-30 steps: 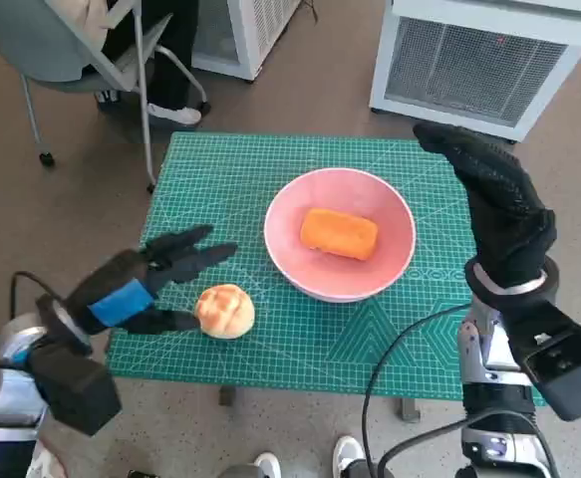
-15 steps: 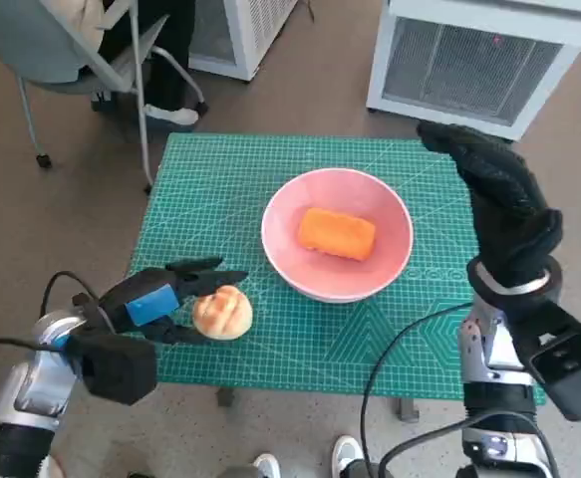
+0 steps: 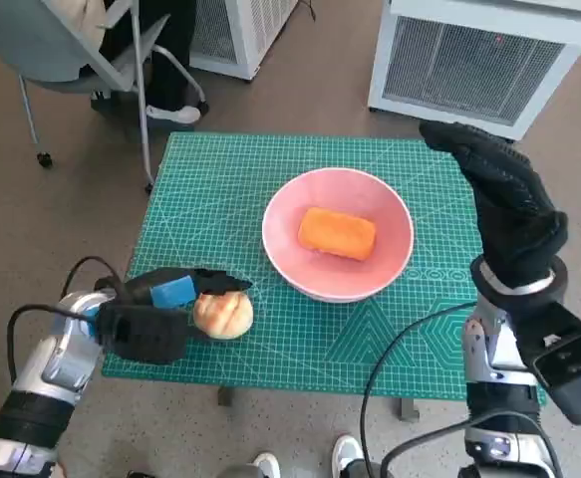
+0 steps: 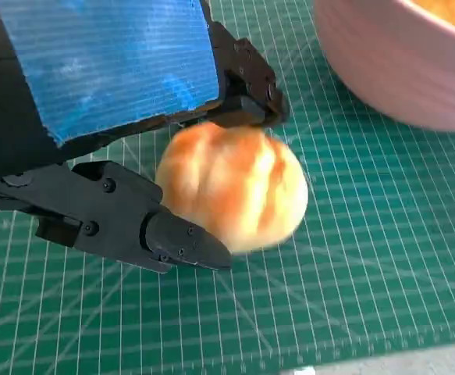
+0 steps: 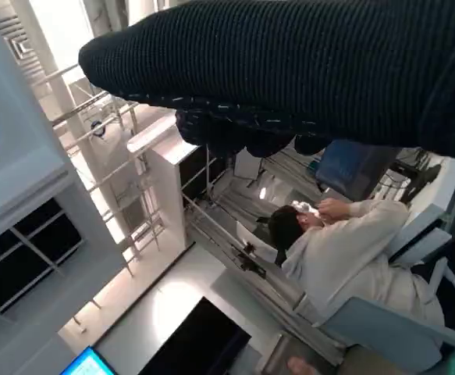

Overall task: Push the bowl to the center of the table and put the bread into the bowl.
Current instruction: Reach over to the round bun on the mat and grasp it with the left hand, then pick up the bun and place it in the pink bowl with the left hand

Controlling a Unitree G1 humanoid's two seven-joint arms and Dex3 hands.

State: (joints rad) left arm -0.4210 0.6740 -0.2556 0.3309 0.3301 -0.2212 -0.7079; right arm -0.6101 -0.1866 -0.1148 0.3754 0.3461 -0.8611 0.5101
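Note:
A pink bowl (image 3: 280, 204) stands near the middle of the green mat (image 3: 215, 169) and holds an orange oblong bread (image 3: 337, 233). A round golden bun (image 3: 223, 315) lies on the mat near its front left edge. My left hand (image 3: 160, 309) grips the bun, with fingers over its far side and the thumb on its near side. The left wrist view shows the bun (image 4: 235, 187) pinched between black fingers (image 4: 133, 226), with the bowl's wall (image 4: 399, 70) close by. My right hand (image 3: 499, 199) hovers over the table's right edge, fingers stretched out, holding nothing.
A grey chair (image 3: 81, 50) and a person's shoe (image 3: 170, 112) are beyond the table's far left corner. White slatted units (image 3: 479, 60) stand behind the table. A black cable (image 3: 400, 349) loops by my right forearm. A seated person (image 5: 344, 250) shows in the right wrist view.
My left hand has dropped lower and slid toward the bun, and its fingers have closed round it. The bowl, the orange bread and my right hand have stayed put.

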